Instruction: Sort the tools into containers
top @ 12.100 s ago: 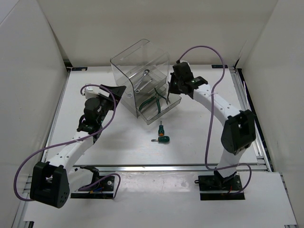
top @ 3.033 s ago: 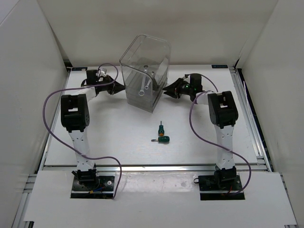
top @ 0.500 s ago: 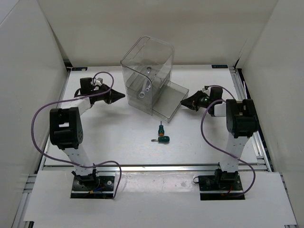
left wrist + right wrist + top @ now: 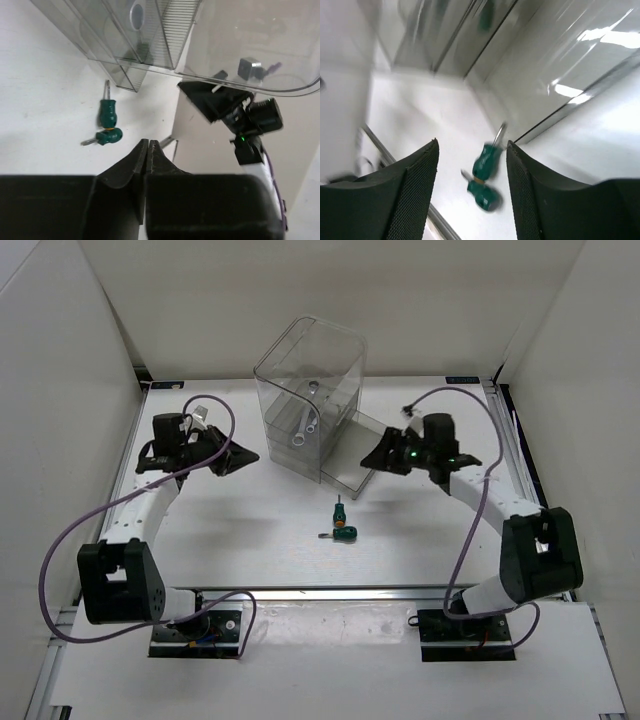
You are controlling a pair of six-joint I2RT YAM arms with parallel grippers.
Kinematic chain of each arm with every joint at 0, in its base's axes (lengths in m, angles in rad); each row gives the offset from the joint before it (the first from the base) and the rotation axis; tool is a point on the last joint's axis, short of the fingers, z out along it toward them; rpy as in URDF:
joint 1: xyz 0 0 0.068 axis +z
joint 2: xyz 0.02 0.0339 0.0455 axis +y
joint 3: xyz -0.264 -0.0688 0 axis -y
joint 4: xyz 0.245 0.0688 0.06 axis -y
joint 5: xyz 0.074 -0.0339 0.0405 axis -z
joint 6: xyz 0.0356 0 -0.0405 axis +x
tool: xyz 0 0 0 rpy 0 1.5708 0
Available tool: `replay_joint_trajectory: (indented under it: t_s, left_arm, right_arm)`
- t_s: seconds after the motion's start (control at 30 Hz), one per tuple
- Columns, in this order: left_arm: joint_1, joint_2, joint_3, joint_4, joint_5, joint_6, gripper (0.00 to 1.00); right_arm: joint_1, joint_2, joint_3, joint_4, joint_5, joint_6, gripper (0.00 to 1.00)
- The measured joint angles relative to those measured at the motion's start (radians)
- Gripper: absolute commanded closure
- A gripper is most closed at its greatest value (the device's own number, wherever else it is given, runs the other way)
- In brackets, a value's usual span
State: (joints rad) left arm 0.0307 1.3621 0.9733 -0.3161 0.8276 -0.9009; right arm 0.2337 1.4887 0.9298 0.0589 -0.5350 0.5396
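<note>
Lying together mid-frame on the desk, two green-handled screwdrivers sat just below the organiser's pulled-out bottom drawer. The left pincer, clenched on nothing, pointed at the organiser from the left; the right pincer, released, hung beside the drawer's right edge

My white table stands boxed by plain white walls (left, right, behind it), an aluminium rail along its near edge.

Glossy smoky-clear plastic organiser, green plastic-handled screwdrivers with shiny metal shafts, matt white table
</note>
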Motion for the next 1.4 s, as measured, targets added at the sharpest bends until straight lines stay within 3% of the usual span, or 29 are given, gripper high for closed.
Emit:
replay_joint_trajectory:
  t_s: [0.27,0.47,0.8,1.13,1.3,1.37,1.4]
  left_arm:
    - [0.000,-0.089,-0.071,-0.085,-0.064,0.076,0.59]
    - [0.000,-0.165,-0.164,-0.120,-0.074,0.078,0.42]
    - [0.000,-0.166,-0.167,-0.121,-0.081,0.081,0.39]
    - [0.000,-0.166,-0.185,-0.112,-0.080,0.071,0.39]
    - [0.000,-0.166,-0.195,-0.097,-0.079,0.060,0.39]
    - [0.000,-0.166,-0.195,-0.095,-0.078,0.056,0.39]
    - [0.000,-0.166,-0.195,-0.093,-0.077,0.055,0.39]
  right_arm:
    - [0.412,-0.046,-0.092,-0.212,0.231,-0.289,0.39]
    - [0.550,-0.076,-0.167,-0.266,0.370,-0.414,0.35]
    - [0.650,0.041,-0.135,-0.275,0.542,-0.526,0.34]
    - [0.676,0.094,-0.042,-0.285,0.646,-0.598,0.35]
    - [0.676,0.177,0.003,-0.297,0.613,-0.611,0.45]
    - [0.674,0.198,0.010,-0.293,0.590,-0.602,0.56]
    - [0.673,0.202,0.010,-0.293,0.573,-0.597,0.68]
